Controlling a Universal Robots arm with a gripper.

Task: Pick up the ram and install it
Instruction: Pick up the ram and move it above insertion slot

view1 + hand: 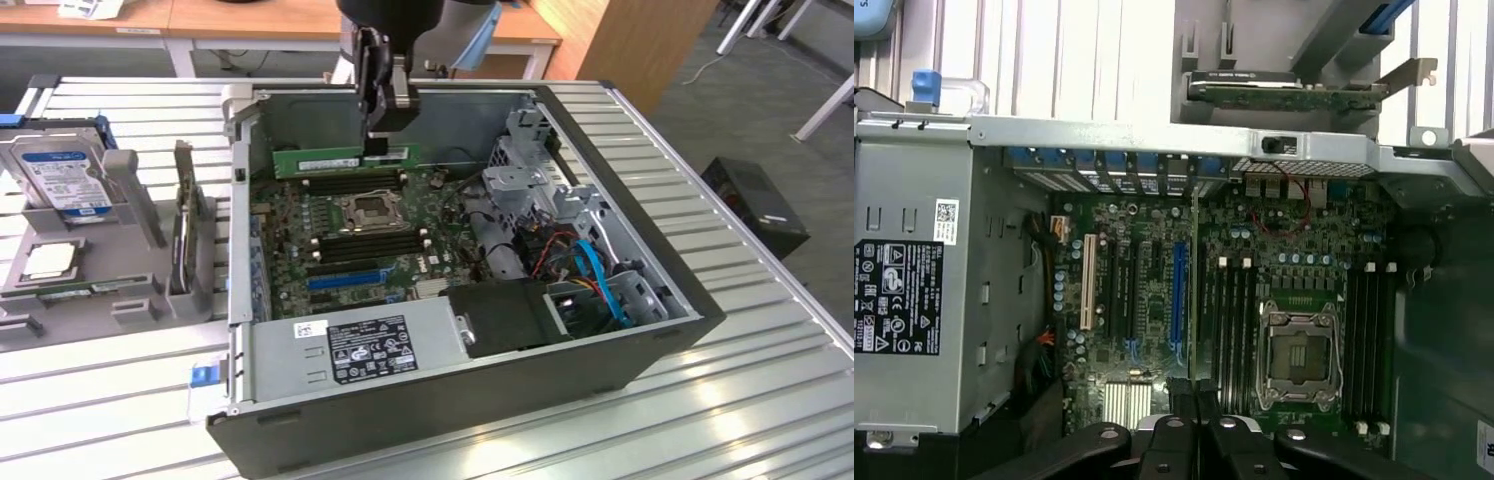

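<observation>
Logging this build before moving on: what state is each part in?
ram: gripped by the hand, above the board, not in a slot.
hand: shut on the ram.
computer case: on its side, panel off.
memory slots: empty.
CPU socket: no cooler on it.
hard drive: outside the case, in a grey holder.

Grips the ram (320, 158) toward the exterior view's right end with the gripper (378, 148), jaws closed on it, holding it level and on edge just above the upper black memory slots (350, 183) (processor socket (367, 212) just below those). All inside an open computer case (467, 420) lying on a ribbed metal table (747, 400), with a grey power supply (360, 345) at the near end and blue cables (607, 285) on the exterior view's right. Beside the case on the exterior view's left, a hard drive (60, 180) upright in a grey holder.
</observation>
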